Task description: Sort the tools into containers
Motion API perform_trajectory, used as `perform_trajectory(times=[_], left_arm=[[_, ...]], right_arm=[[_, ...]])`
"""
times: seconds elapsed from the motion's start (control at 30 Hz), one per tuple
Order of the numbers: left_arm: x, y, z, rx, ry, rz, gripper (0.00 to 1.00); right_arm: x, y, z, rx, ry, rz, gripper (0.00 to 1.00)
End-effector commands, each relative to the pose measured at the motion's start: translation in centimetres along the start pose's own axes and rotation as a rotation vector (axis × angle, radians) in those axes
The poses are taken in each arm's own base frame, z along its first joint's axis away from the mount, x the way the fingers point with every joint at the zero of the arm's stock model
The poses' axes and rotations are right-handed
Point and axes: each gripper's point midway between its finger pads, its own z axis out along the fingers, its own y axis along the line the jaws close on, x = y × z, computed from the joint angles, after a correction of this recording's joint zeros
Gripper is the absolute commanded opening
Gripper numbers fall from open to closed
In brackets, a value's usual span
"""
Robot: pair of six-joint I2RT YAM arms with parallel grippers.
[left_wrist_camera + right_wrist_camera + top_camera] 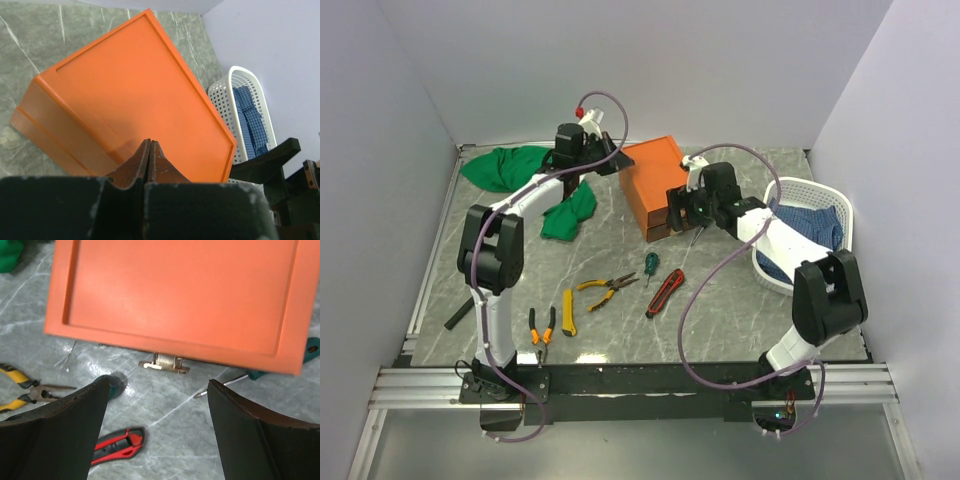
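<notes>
Right gripper point(157, 385), spread wide, hangs above the front edge of the orange box point(175, 295); the red-black utility knife point(117, 442) lies near one finger. Left gripper point(149, 145), pressed closed, hovers over the box.

Left arm point(492, 250) and right arm point(828, 295): white links, black joints, mauve cables point(681, 335); perhaps a red cap point(580, 108) beside the orange box point(650, 175).

Tabletop point(740, 300): grey marble, pale veins
Box point(655, 180): orange
Cloth point(505, 165), far left corner: green
Basket point(810, 185), right edge: white
Fabric point(810, 225): blue check
Central pliers point(605, 288): yellow handles
Near-edge pliers point(542, 330): orange and black
Rightward knife point(664, 293): red and black
Leftward knife point(568, 312): yellow
Screwdriver point(650, 265): green handle
</notes>
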Motion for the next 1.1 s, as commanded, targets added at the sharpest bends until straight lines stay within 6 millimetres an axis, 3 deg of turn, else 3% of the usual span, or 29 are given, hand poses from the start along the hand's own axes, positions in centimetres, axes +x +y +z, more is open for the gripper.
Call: perform_trajectory(times=[0.0, 0.1, 0.37, 0.5, 0.77, 0.83, 0.87, 0.9, 0.93, 1.0, 1.07], left_arm=[[-2.3, -3.0, 0.2, 0.087, -0.045, 0.043, 0.01], [-1.7, -2.3, 0.8, 0.053, -0.036, 0.049, 0.01], [-0.2, -1.3, 2.1, 0.003, -0.007, 0.044, 0.01], [0.6, -0.1, 2.8, -0.066, -0.004, 0.043, 0.01], [2.5, 3.0, 3.3, -0.216, 0.015, 0.024, 0.01], [3.0, 3.6, 3.3, -0.235, 0.023, 0.023, 0.01], [3.2, 3.7, 3.3, -0.24, 0.025, 0.025, 0.01], [3.4, 4.0, 3.3, -0.249, 0.028, 0.025, 0.01], [3.5, 3.9, 3.3, -0.249, 0.028, 0.024, 0.01], [3.7, 4.0, 3.3, -0.253, 0.033, 0.022, 0.01], [4.0, 4.0, 3.4, -0.252, 0.037, 0.022, 0.01]], right_arm=[[-2.3, 0.4, 0.9, -0.015, -0.047, -0.005, 0.83], [-2.1, 0.2, 1.5, 0.001, -0.043, 0.031, 0.8], [-2.1, -0.1, 2.1, 0.013, -0.033, 0.028, 0.57], [-1.5, 0.3, 1.6, -0.003, -0.023, 0.025, 0.39], [1.5, 0.5, -0.5, 0.0, 0.01, 0.016, 0.27], [1.6, 0.5, -1.0, 0.003, 0.003, 0.016, 0.3], [1.7, 0.6, -1.3, 0.002, -0.004, 0.021, 0.37], [1.5, 0.7, -1.5, 0.005, -0.018, 0.029, 0.54], [1.4, 0.8, -1.6, 0.007, -0.025, 0.034, 0.62], [0.9, 0.5, -1.7, 0.038, -0.048, 0.048, 0.75], [0.4, 0.2, -1.6, 0.082, -0.071, 0.049, 0.78]])
